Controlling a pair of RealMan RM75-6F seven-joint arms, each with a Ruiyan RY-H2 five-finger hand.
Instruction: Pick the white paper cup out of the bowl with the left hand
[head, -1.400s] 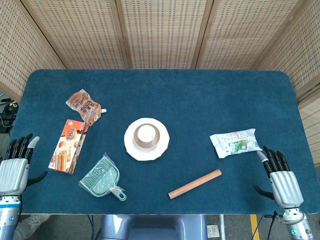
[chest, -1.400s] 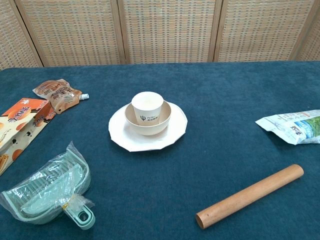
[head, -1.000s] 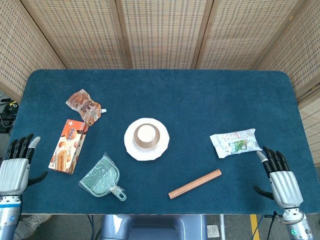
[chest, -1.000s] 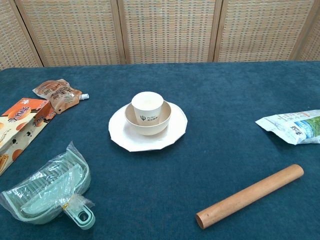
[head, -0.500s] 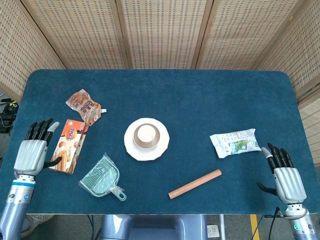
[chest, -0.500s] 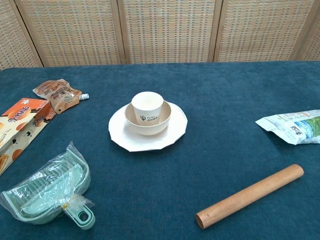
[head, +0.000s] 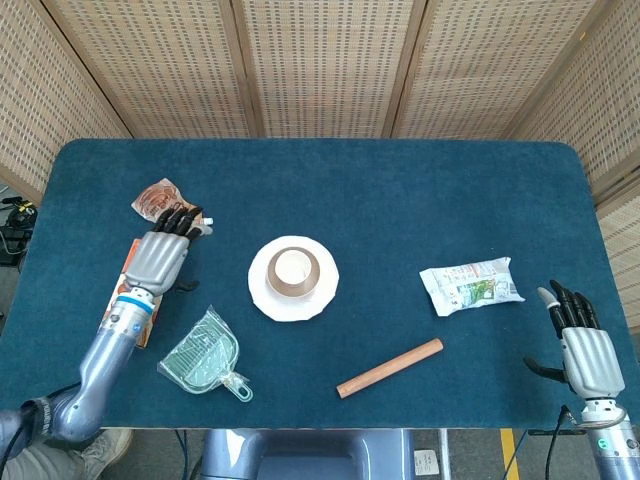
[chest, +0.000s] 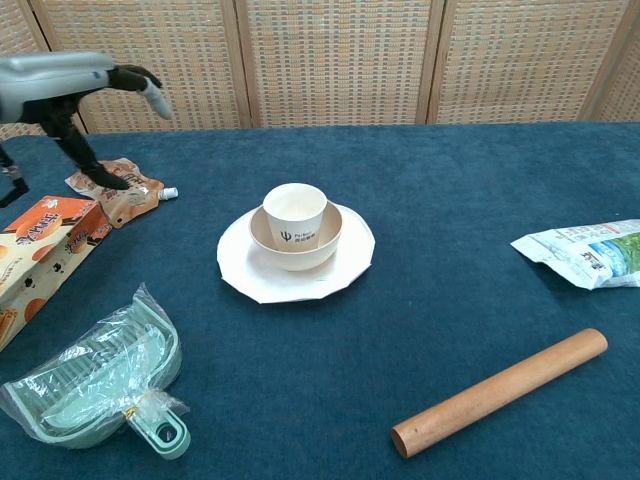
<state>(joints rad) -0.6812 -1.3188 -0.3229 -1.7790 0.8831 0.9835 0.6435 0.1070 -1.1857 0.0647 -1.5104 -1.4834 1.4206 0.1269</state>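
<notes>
The white paper cup (head: 292, 267) (chest: 294, 214) stands upright in a tan bowl (head: 272, 279) (chest: 312, 252), which sits on a white plate (head: 262, 298) (chest: 245, 273) near the table's middle. My left hand (head: 163, 252) (chest: 75, 82) hovers open above the table to the left of the plate, fingers spread, holding nothing and well apart from the cup. At the near right edge, my right hand (head: 582, 342) is open and holds nothing; the chest view does not show it.
An orange snack box (head: 135, 290) (chest: 38, 245) and a brown spouted pouch (head: 158, 203) (chest: 115, 190) lie under and beyond the left hand. A green dustpan in plastic wrap (head: 205, 354) (chest: 100, 380) lies front left. A wooden rolling pin (head: 389, 367) (chest: 500, 391) and a white-green packet (head: 470, 284) (chest: 585, 251) lie right.
My left hand has risen from the table's near left edge and travelled right and forward, over the snack box toward the plate. The right hand has moved forward slightly. Cup and bowl are unmoved.
</notes>
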